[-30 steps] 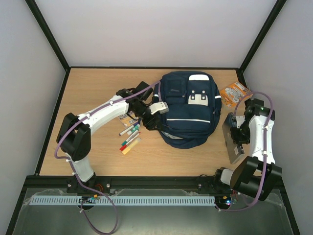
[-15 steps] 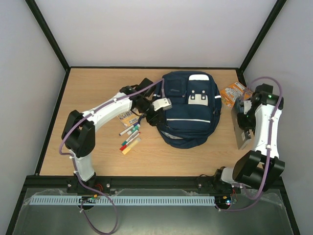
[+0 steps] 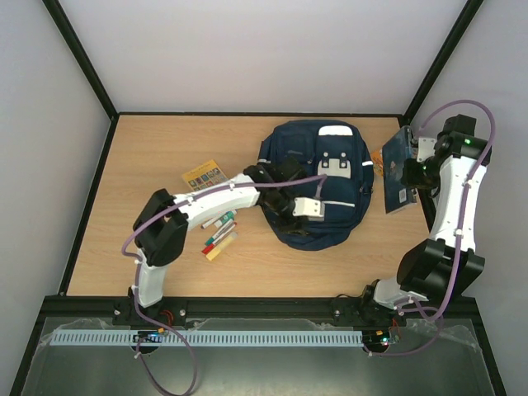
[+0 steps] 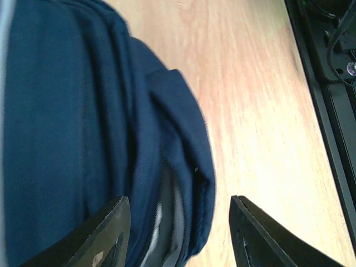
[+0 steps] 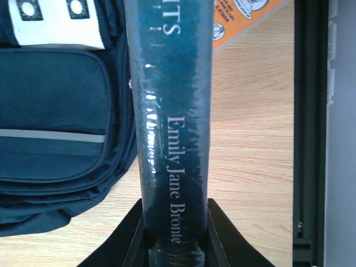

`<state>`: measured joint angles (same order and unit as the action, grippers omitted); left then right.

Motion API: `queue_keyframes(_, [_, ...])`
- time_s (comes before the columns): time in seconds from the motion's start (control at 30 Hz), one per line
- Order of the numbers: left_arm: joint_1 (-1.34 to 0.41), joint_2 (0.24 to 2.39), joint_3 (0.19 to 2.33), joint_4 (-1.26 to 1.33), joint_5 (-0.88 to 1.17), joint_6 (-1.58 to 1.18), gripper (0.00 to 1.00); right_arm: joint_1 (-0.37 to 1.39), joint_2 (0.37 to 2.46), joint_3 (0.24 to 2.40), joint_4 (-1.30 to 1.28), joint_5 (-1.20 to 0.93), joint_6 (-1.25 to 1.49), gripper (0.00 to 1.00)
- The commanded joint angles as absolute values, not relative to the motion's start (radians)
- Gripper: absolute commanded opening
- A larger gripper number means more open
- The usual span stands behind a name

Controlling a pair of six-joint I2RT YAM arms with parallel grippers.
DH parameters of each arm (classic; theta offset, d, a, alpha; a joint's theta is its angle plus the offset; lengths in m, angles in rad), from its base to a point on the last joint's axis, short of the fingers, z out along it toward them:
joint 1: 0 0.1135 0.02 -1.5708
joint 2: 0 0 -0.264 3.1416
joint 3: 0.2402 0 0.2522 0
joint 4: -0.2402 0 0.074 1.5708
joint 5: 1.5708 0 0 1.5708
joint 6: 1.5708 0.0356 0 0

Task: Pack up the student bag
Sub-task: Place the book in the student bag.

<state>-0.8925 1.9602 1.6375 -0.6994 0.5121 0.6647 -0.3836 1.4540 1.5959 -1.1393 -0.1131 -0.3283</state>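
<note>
The navy student bag (image 3: 318,177) lies flat in the middle of the table. My left gripper (image 3: 307,214) is over the bag's near part. In the left wrist view the gripper (image 4: 178,239) is open, its jaws standing either side of a fold of the bag's edge (image 4: 183,167). My right gripper (image 3: 414,169) is shut on a dark teal book (image 3: 398,169) and holds it off the table at the bag's right side. In the right wrist view the book's spine (image 5: 172,111) reads "Emily Jane Bronte", clamped in the gripper (image 5: 175,236), with the bag (image 5: 55,111) to its left.
Several markers (image 3: 219,233) and a yellow card (image 3: 205,176) lie left of the bag. An orange booklet (image 3: 381,157) lies at the far right, partly behind the book; it also shows in the right wrist view (image 5: 245,14). The black frame rail (image 5: 308,139) runs along the table's right edge.
My left gripper has moved from the bag's left side to its near edge. My right arm has carried the book up and toward the far right corner.
</note>
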Motion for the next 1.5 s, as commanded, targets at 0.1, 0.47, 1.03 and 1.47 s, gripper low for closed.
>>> queue_keyframes(0.1, [-0.958,2.058,1.696,-0.657,0.420,0.649,0.54,-0.385,1.439,1.640,-1.128,-0.245,-0.308,0.01])
queue_keyframes(0.47, [-0.961,2.222,1.813,-0.621,0.424,0.481,0.48,-0.385,1.425,1.600,-1.136,-0.293,-0.310,0.01])
queue_keyframes(1.03, [-0.945,2.230,1.891,-0.557,0.419,0.282,0.03,-0.385,1.392,1.466,-1.093,-0.281,-0.310,0.01])
queue_keyframes(1.47, [-0.821,1.995,1.721,-0.498,0.369,0.134,0.03,-0.245,1.589,1.545,-0.996,-0.310,-0.279,0.01])
